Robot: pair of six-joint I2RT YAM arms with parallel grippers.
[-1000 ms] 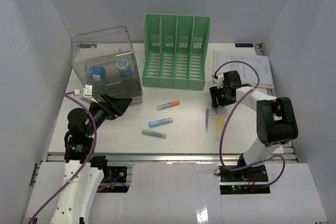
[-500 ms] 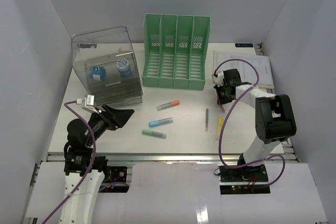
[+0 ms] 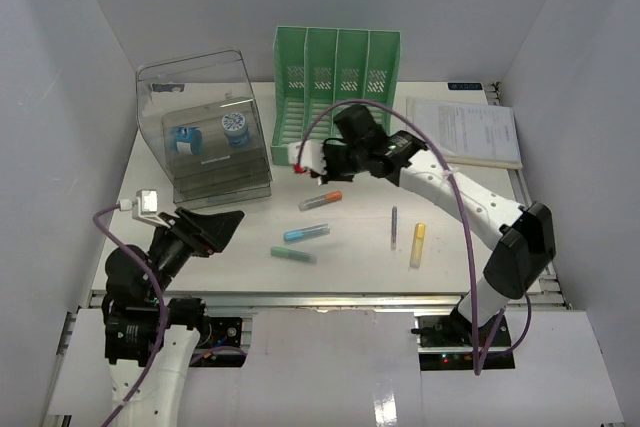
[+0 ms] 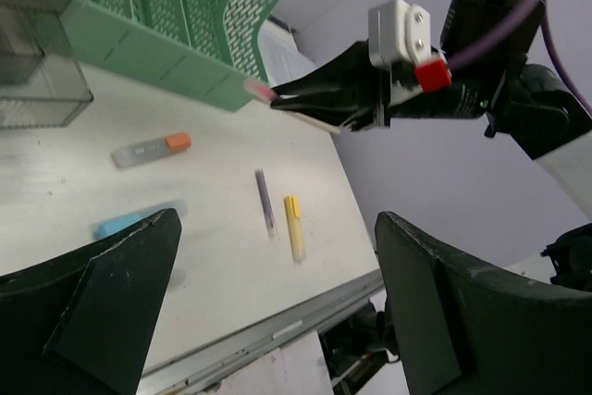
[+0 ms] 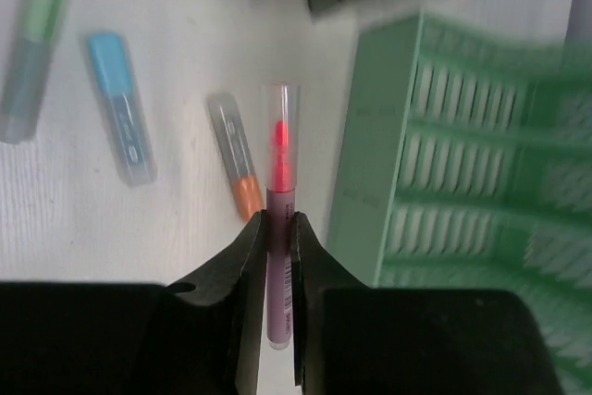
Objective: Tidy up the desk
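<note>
Clamped on slim pink clear-capped plastic highlighter [image 5: 279, 159] with right gripper [image 5: 277, 224], aloft toward twelve o'clock over large flat white rectangular desk [image 3: 350, 265], silver rail [image 3: 320, 299] at six. Spread wide with left gripper [image 4: 277, 224] at seven o'clock.

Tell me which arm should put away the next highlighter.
Right. The right fingers are shut on the pink highlighter, held up beside the green rack; the left fingers hang open and empty near the front edge of the desk.
</note>
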